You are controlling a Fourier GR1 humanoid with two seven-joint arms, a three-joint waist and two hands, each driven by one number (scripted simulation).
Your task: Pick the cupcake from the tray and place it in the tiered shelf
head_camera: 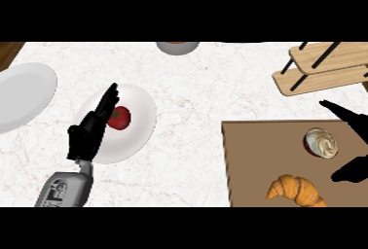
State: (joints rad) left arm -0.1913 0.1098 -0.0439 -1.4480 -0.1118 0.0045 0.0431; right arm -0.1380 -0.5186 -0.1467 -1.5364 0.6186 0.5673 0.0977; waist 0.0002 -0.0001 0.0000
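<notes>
Cupcake point(321, 142) sits on the brown tray point(251, 165) at lower right, near the tray's right side, upright, white swirled frosting in a dark wrapper. Not held by anything. Croissant point(295, 190) lies on the same tray below and left of the cupcake, apart from it.

Right hand point(354, 146) shows at the right edge as a dark shape, one part above the cupcake and one part below-right, bracketing it; whether it touches the cupcake, cannot tell. Its fingers read only as a silhouette, so whether they are spread or curled, cannot tell.

Tiered shelf point(323, 68) is at upper right, light wood boards with thin black posts, just beyond the tray's far edge. Bare marble counter point(201, 87) lies between tray and shelf.

Left hand point(90, 129) rests over the left edge of a white plate point(140, 121) mid-left, fingers straight and pointing up, grasping nothing. A tomato point(119, 118) lies on that plate just right of the fingers. A second white plate point(22, 95) sits at the far left, partly cut off. A grey bowl point(177, 47) is at the top edge, centre, well away from the tray.
</notes>
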